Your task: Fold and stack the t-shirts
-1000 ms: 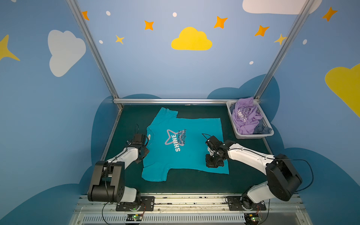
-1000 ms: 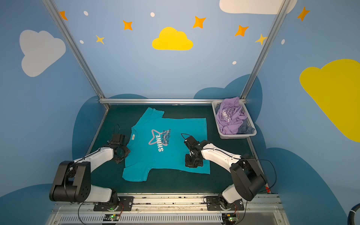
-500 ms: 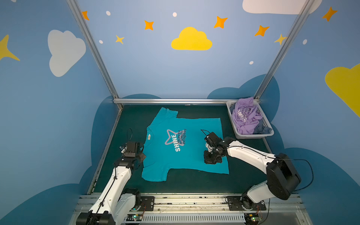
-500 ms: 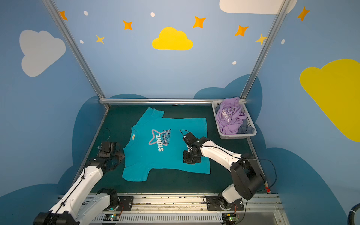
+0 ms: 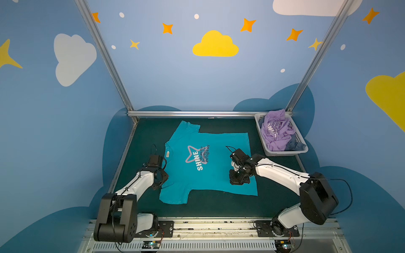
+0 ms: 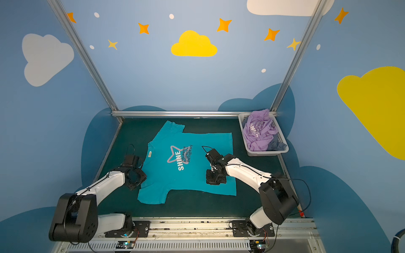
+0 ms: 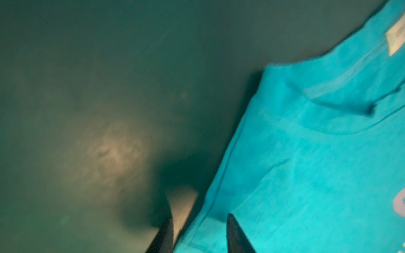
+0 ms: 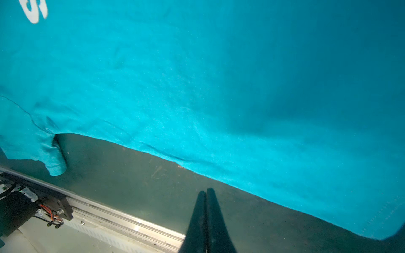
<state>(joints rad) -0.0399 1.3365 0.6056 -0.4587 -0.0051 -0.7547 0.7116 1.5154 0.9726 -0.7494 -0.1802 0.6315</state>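
Lying flat and print-up on the green worktop (image 5: 153,135), the teal t-shirt (image 5: 210,175) spread between both arms. The lavender t-shirt (image 5: 276,131) sat crumpled in the white basket (image 5: 282,153) at the far right corner. The left end effector (image 7: 198,221) stood released, fingers parted over the shirt's shoulder edge. The right end effector (image 8: 206,192) was clenched and empty above the shirt's near edge.

In both top views a t-shirt (image 5: 210,166) lay flat on the mat (image 5: 210,206), low in the centre of the frame. To its right, against the back rail (image 5: 192,114), sat a basket (image 5: 285,153) holding a second t-shirt (image 5: 276,131). The left gripper (image 7: 199,230) straddled the first shirt's left edge. The right gripper (image 5: 237,179) hung over its right part.
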